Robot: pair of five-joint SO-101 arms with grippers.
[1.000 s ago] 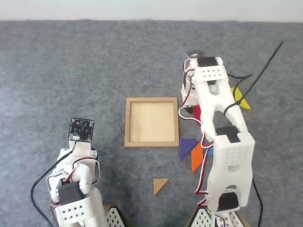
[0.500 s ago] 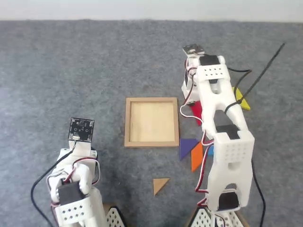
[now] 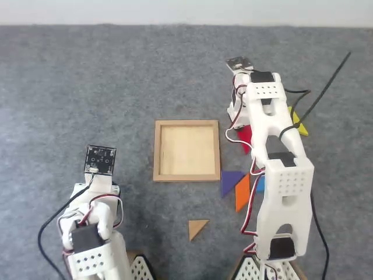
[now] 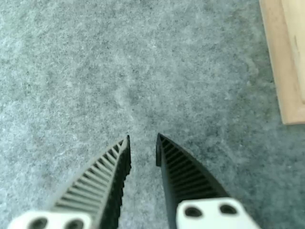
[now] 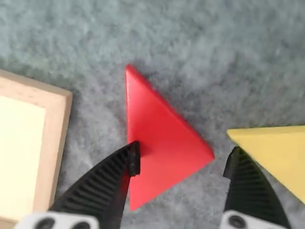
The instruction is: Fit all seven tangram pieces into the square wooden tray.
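One tray, six pieces on grey felt tabletop; left claw slightly apart, right claw spread around red triangle.

Grey felt table bears wooden tray; red triangle, yellow piece, purple piece, orange piece, tan triangle.

The scene reads as a robotics lab or hobby test bench, not a lived-in room. A counter covered in grey felt-like cloth carries a square wooden tray. To either side of the tray stand white, perforated plastic arms, the left arm and the right arm, with bare servo wires and a loose black cable. Beyond the tray, a plain pale wall bounds the counter.
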